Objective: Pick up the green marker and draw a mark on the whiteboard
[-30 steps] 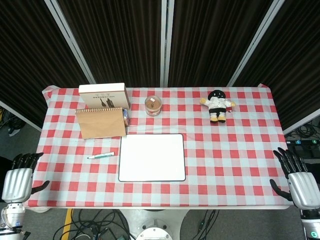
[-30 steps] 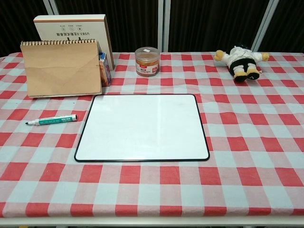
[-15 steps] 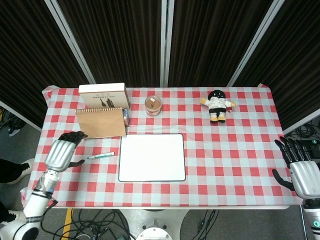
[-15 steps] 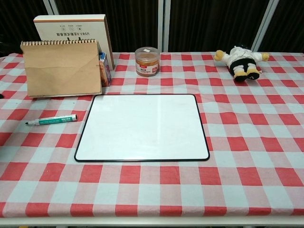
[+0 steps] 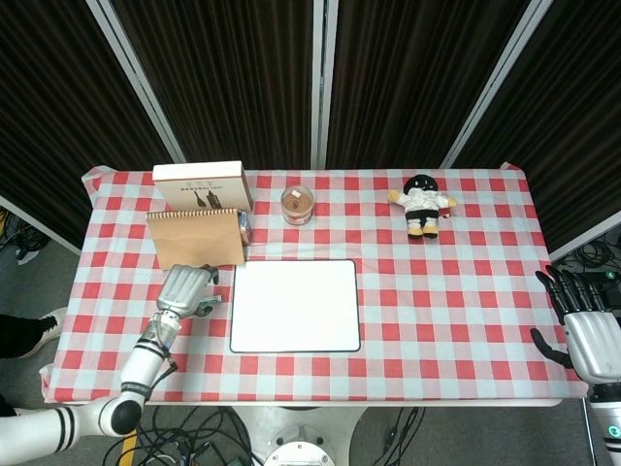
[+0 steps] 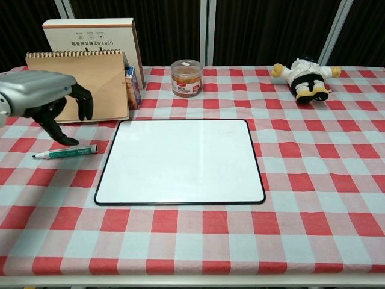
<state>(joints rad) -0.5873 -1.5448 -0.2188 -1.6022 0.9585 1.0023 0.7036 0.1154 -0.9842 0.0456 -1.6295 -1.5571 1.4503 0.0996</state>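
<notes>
Robot hand on the left (image 6: 45,99) hangs just above the green marker (image 6: 65,152), palm down, dark fingers (image 6: 84,101) curled downward but apart, gripping nothing. One fingertip comes down close to the marker's barrel; whether it actually touches can't be told from the chest view. From the head view the same robot hand (image 5: 184,289) covers the marker almost completely, so the chest view is the better look.

Marker lies flat on the tabletop (image 6: 313,180), roughly crosswise, dark tip pointing away from the whiteboard (image 6: 180,161), near the board's left edge but not touching it. Whiteboard sits flat in the middle of the red-and-white checked cloth, surface blank.

Just behind the hand stands a brown spiral notebook (image 6: 77,85), propped upright, with a white box (image 6: 90,35) standing behind that. Further back near the middle is a small clear jar (image 6: 186,77) with something brownish inside, and off toward the far right corner lies a little plush doll (image 6: 305,76).

Right robot hand (image 5: 587,335) sits off the tabletop's right edge in the head view, fingers spread and holding nothing.
</notes>
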